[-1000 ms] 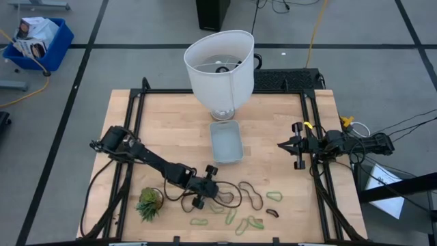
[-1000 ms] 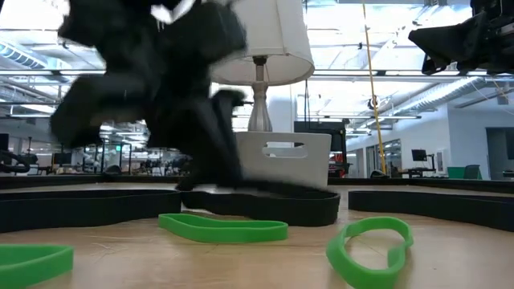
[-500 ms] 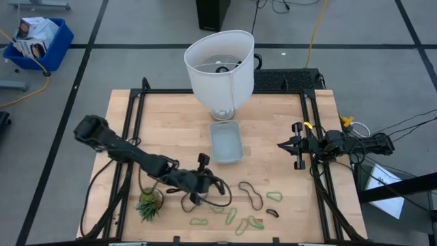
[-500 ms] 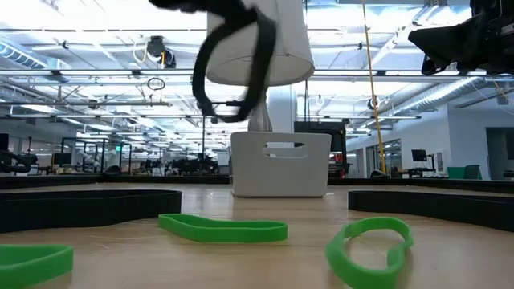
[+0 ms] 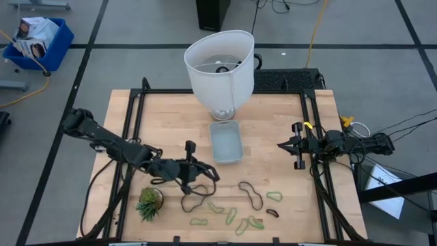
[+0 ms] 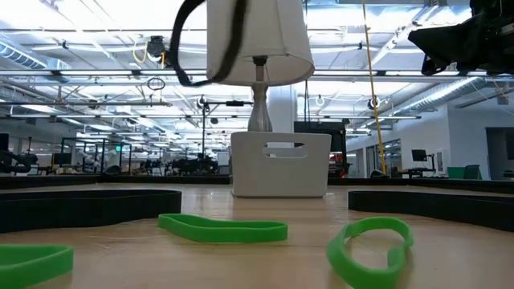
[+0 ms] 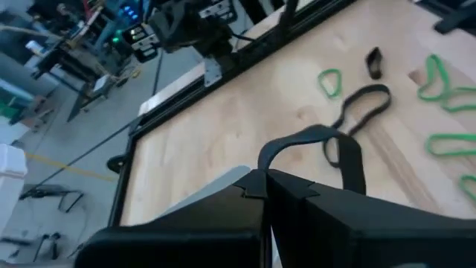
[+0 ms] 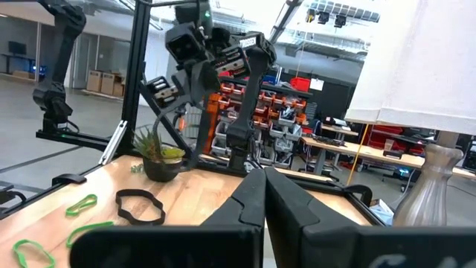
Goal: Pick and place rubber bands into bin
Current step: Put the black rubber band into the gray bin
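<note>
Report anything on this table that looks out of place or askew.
The white lampshade and small potted plant have no part in sorting bands. The left gripper holds a large dark rubber band dangling. Green bands lie scattered, the bin looks empty.

Grey floor (image 5: 382, 61) with dark lines; blue crate (image 5: 35, 42) nearby.

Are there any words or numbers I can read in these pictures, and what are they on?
No text can be read anywhere in these views.
The packets in the blue crate beside the table carry print, but it is too small to read.
The screens and shelf signs in the room beyond the table are too blurred to read.
The bin, the lampshade and the rubber bands carry no visible writing.
</note>
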Action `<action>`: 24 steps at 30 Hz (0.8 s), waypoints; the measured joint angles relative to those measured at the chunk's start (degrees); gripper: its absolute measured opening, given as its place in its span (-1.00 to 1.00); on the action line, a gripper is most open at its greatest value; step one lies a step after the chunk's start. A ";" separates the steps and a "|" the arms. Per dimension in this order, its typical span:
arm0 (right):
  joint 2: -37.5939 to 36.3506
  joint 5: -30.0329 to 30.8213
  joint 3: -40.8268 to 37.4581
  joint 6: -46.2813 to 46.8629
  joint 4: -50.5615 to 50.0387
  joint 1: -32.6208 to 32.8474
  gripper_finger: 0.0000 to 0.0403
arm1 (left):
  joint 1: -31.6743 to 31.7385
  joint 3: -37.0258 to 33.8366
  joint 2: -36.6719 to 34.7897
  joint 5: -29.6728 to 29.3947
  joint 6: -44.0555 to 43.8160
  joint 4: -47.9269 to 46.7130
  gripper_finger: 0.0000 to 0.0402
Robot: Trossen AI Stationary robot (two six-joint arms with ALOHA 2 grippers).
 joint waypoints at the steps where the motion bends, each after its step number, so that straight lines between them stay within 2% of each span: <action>1: 0.00 0.00 0.00 0.00 0.00 0.00 -1.00 | 0.22 -1.46 -1.08 0.62 0.16 2.18 -0.99; 4: 0.00 0.00 0.01 0.00 0.00 -0.02 -1.00 | 1.12 -8.01 -6.36 1.61 -0.19 7.80 -0.99; 9: 0.00 0.11 -0.01 -0.05 -0.02 0.00 -1.00 | 3.67 -20.91 -14.96 4.71 -3.21 23.30 -0.99; 14: 0.00 0.13 0.00 -0.15 0.02 -0.02 -1.00 | 7.95 -29.72 -17.53 4.00 -8.70 34.19 -0.99; 20: 0.00 0.17 0.01 -0.17 0.33 -0.02 -1.00 | 13.01 -31.29 -15.01 5.53 -13.15 38.46 -0.99; 24: 0.09 0.24 -0.01 -0.17 0.65 -0.02 -1.00 | 15.51 -28.01 -11.46 7.95 -12.49 39.57 -0.99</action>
